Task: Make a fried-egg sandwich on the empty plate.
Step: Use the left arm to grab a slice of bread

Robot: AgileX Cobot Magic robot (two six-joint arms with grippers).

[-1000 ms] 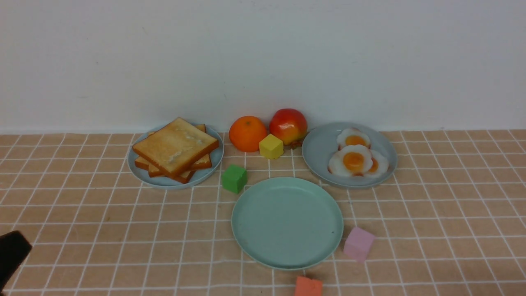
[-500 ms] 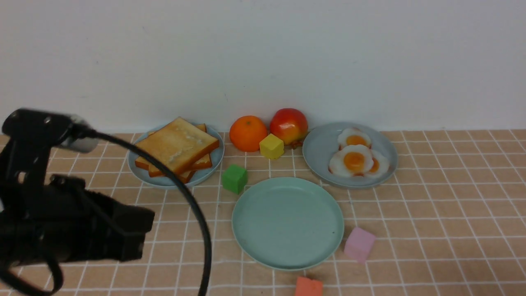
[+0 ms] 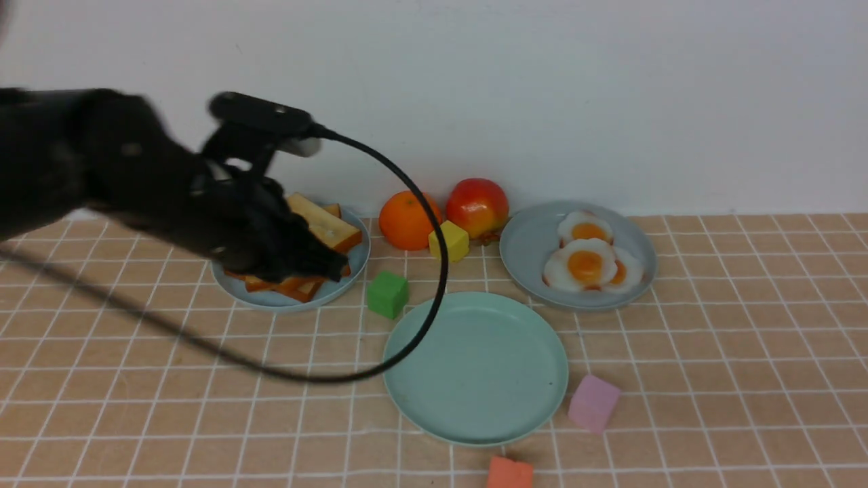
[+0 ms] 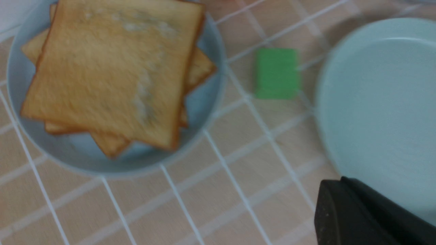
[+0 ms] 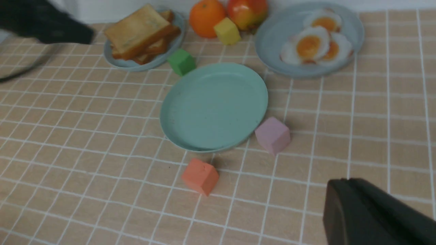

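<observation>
The blurred left claw [image 3: 329, 266] hides most of the toast stack [image 3: 325, 227].

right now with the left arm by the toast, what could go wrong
The left gripper is shut in front of the toast stack; reaching in like this could shove the askew slices, not grasp one.
Its cable crosses the mint plate in the front view and may snag it.
The green cube sits between the toast stack and the mint plate, in the likely carry path.

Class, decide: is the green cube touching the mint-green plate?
Apart. The left wrist view, looking down, shows a strip of tiled table between the green cube and the rim of the mint-green plate.
</observation>
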